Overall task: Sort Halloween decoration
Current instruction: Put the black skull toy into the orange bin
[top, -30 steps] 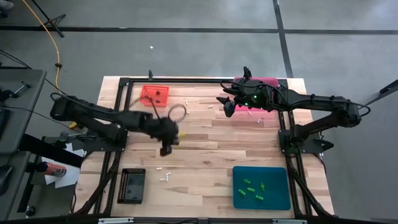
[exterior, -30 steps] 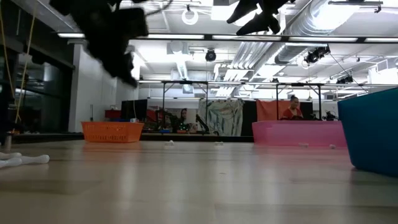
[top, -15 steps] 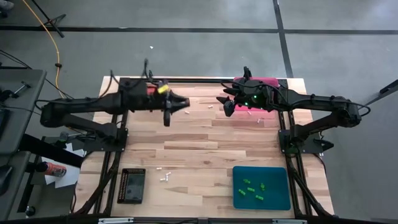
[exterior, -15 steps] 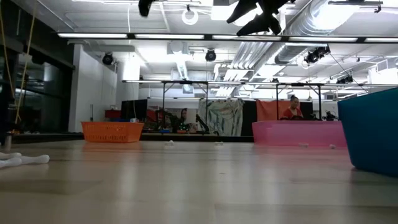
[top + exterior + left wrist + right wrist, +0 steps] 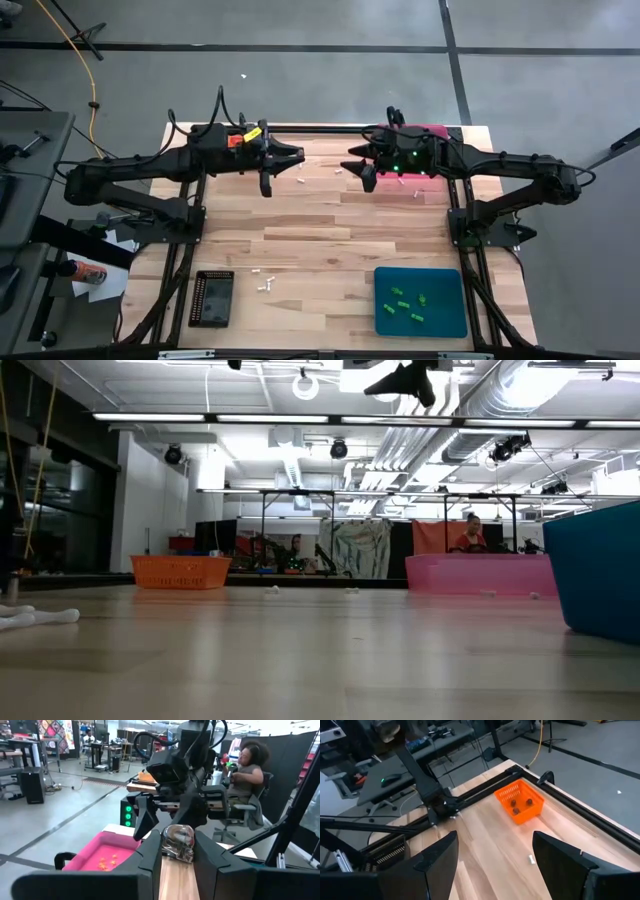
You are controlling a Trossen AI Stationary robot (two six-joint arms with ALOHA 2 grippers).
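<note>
Swung up from mid-desk a second ago, the left gripper (image 5: pixel 268 187) now hangs over the far edge at about eleven o'clock, above where the orange tray (image 5: pixel 519 803) sits; half a second back it was already nearly there. Clenched between its dark fingers (image 5: pixel 152 855) is a small trinket (image 5: pixel 178 841), glossy, rounded and brownish, lumpy like a tiny skull. Judging by the dark lumps already lying in the orange tray, this piece is being carried there because that tray collects the dark ones.

Other decorations lie sorted or waiting: bright green bits (image 5: pixel 409 305) in the teal tray (image 5: pixel 455 320) at five o'clock, small orange specks (image 5: pixel 104 864) in the pink tray (image 5: pixel 85 859) at one o'clock, and white stick-like pieces (image 5: pixel 266 280) loose on the boards near seven o'clock, with a few more white scraps (image 5: pixel 304 181) between the two arms at twelve. A black tray (image 5: pixel 212 298) with a gridded face sits at seven o'clock.

The right gripper (image 5: pixel 362 172) waits at about one o'clock beside the pink tray, its fingers spread wide and grasping nothing; it has edged slightly toward the centre. The trays look like thin moulded plastic, the orange one slotted like a basket. The desk (image 5: pixel 320 230) is pale planked wood inside a black metal frame. A person sits in a chair in the room beyond.
</note>
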